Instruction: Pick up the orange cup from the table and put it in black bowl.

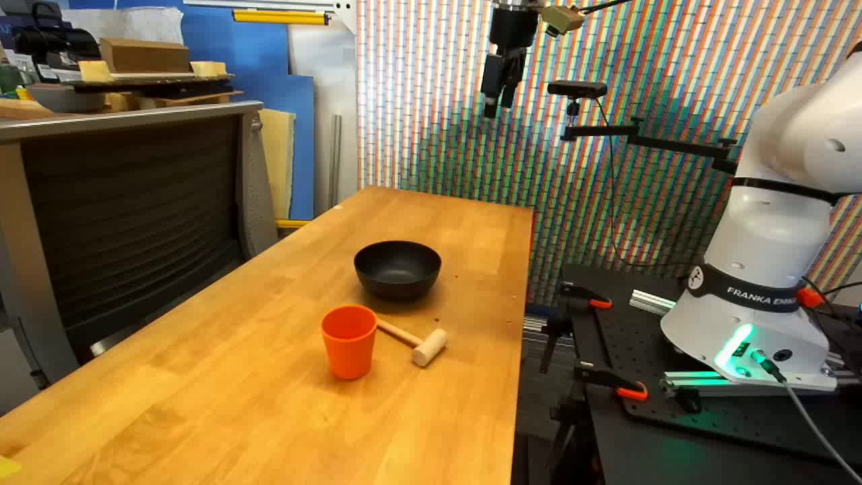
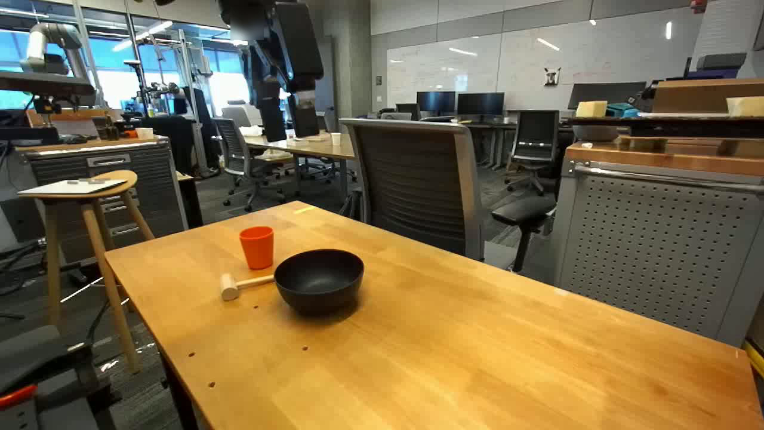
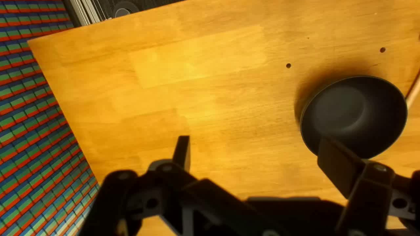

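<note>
- Table [image 1: 431,431]: the long wooden top lies well below the fingers [image 3: 339,167] and bears all that the task needs; I judge the job to be at its very start
- Gripper [image 3: 254,141]: its fingers stand wide apart with nothing between them, and both exterior views show them high in the air, touching nothing
- Black bowl [image 1: 397,269]: upright on the table, below the fingers and off to one side; one finger crosses its rim in the wrist view, only by line of sight; its inside is bare, so the placing is not done
- Orange cup [image 1: 349,343]: upright on the table, farther from the fingers than the bowl and outside the wrist view; the pick-up is not done either, so reaching, gripping, lifting, carrying, lowering and letting go all seem left
- Wooden mallet [image 1: 429,347]: beyond the bowl from the fingers, its handle reaching between bowl and cup; no part of the task, by my reading
</note>
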You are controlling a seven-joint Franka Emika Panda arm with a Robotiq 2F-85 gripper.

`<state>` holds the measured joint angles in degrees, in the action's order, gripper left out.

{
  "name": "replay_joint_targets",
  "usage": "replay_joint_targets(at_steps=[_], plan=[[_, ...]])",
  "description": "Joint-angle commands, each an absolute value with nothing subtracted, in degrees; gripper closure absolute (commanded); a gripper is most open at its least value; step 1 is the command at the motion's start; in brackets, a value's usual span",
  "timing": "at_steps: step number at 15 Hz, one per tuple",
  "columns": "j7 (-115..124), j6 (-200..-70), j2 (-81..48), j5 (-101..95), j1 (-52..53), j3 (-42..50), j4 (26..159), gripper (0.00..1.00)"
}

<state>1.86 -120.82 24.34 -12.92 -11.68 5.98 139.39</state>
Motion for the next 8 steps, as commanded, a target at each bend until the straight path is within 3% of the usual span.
replay_joint_targets(at_steps=[1, 5, 8], plan=[[1.96, -120.66, 24.36, -13.06, -11.31, 6.32, 139.07, 0.0], [1.96, -120.66, 24.43, -13.06, -11.31, 6.32, 138.63, 0.0], [5.94, -121.99, 17.59, -12.01, -9.35, 3.68, 136.01, 0.0]])
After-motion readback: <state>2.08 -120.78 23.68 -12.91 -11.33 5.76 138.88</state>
